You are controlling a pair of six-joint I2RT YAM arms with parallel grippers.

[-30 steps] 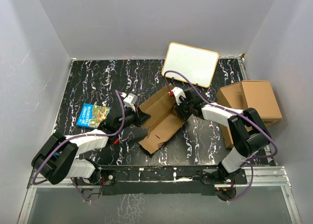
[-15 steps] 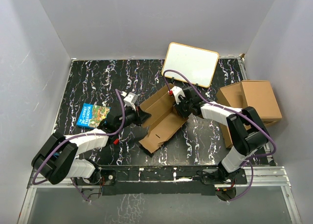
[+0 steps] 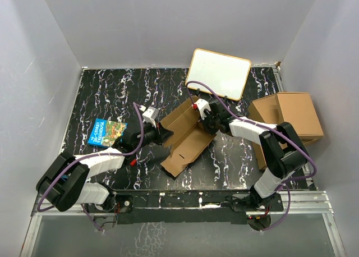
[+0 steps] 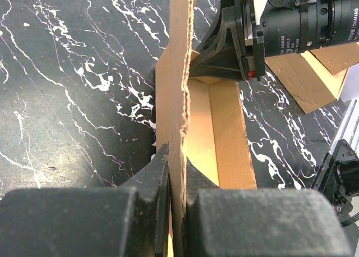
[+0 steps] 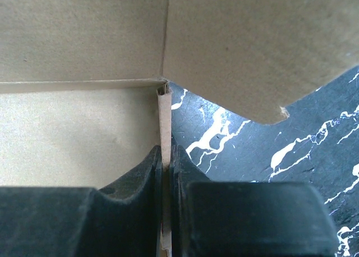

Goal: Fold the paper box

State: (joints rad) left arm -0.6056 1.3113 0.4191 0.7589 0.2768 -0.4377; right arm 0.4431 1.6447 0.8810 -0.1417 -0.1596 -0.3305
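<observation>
The paper box [image 3: 185, 147] is a brown corrugated piece, partly folded, lying mid-table with its side walls raised. My left gripper [image 3: 163, 135] is shut on its left wall; in the left wrist view the fingers [image 4: 159, 173] pinch the upright cardboard edge [image 4: 180, 72]. My right gripper [image 3: 201, 120] is shut on the opposite wall. The right wrist view shows a thin cardboard edge [image 5: 164, 116] clamped between its jaws, with a flap [image 5: 247, 44] leaning overhead. The right gripper's black body [image 4: 230, 46] shows across the box in the left wrist view.
A white board [image 3: 219, 73] leans at the back right. A larger brown box [image 3: 286, 119] stands at the right edge. A blue picture book [image 3: 107, 132] lies left of the left arm. Grey walls enclose the black marbled table [image 3: 112, 94].
The right gripper's jaws have closed onto the box's right wall. The left gripper and the box have hardly moved.
</observation>
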